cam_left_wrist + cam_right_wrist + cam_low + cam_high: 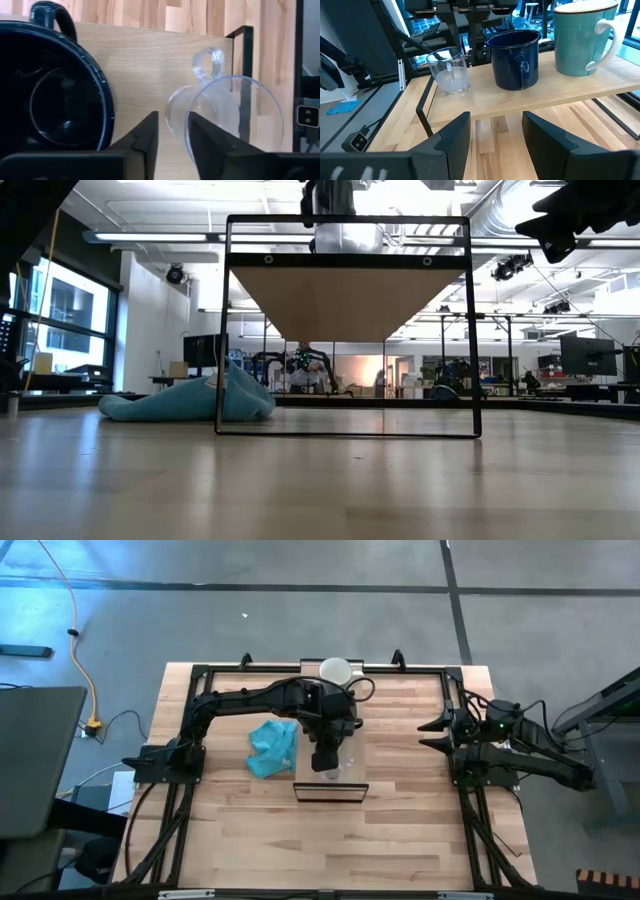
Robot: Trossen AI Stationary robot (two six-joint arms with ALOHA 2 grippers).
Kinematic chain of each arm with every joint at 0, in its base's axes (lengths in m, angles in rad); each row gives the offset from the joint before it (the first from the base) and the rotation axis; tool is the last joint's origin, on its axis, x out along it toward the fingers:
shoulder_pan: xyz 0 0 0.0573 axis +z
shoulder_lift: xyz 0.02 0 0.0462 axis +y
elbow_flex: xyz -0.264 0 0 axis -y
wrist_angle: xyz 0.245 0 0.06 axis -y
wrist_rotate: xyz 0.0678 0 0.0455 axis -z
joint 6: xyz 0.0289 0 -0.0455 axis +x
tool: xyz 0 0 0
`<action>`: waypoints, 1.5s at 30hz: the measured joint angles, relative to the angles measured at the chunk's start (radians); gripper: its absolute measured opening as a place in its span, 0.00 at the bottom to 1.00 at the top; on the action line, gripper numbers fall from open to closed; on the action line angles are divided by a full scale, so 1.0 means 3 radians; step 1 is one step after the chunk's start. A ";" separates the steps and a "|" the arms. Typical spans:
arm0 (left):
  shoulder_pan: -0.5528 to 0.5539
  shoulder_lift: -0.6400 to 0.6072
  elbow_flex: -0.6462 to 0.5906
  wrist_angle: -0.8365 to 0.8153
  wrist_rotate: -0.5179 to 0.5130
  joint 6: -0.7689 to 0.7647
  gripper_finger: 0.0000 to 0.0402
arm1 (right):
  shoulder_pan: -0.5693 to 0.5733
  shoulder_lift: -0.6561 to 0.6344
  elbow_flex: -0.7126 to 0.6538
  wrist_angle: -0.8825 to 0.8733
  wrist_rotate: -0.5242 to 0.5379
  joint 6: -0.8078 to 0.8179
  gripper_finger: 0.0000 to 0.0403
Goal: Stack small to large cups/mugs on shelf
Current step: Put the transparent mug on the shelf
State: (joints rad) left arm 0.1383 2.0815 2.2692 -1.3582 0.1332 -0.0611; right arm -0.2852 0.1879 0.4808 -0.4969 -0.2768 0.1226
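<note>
High: left gripper [328,762] over the shelf [331,790], right arm parked well away.

Left wrist: fingers astride the rim of the glass cup [235,120], a narrow gap between them, not clamped; black mug [50,90] beside.

Right wrist: right gripper [495,131] spread; glass, black, teal mug [582,37] in a row. No legible text.

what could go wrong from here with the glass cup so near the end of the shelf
1. The left gripper has its fingers astride the rim of the clear glass cup, which stands near the end of the shelf; a sideways pull on leaving could tip it off.
2. The black mug stands close beside the cup, so a swing that way may knock it.
The right gripper waits open at the table's right side.
</note>
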 joint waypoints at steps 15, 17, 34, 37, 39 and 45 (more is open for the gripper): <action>-0.0003 0.0000 0.0000 -0.0011 -0.0036 0.0096 0.28 | 0.0000 0.0000 0.0000 0.0000 0.0000 0.0000 0.43; -0.0004 0.0000 0.0000 -0.0011 -0.0059 0.0125 0.27 | 0.0000 0.0000 0.0001 0.0000 0.0000 0.0000 0.43; -0.0004 0.0000 0.0000 -0.0001 -0.0074 0.0481 0.26 | 0.0000 0.0000 0.0001 0.0000 0.0000 0.0000 0.43; -0.0004 0.0000 0.0000 -0.0001 -0.0109 0.0540 0.26 | 0.0000 0.0000 0.0000 0.0000 0.0000 0.0000 0.43; -0.0004 0.0000 0.0000 -0.0001 -0.0144 0.0571 0.26 | 0.0000 0.0000 0.0000 0.0000 0.0000 0.0000 0.43; -0.0004 0.0000 0.0000 -0.0001 -0.0150 0.0639 0.26 | 0.0000 0.0000 0.0000 0.0000 0.0000 0.0000 0.43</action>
State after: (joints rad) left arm 0.1371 2.0815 2.2692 -1.3586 0.0883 0.1305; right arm -0.2852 0.1879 0.4808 -0.4969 -0.2768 0.1226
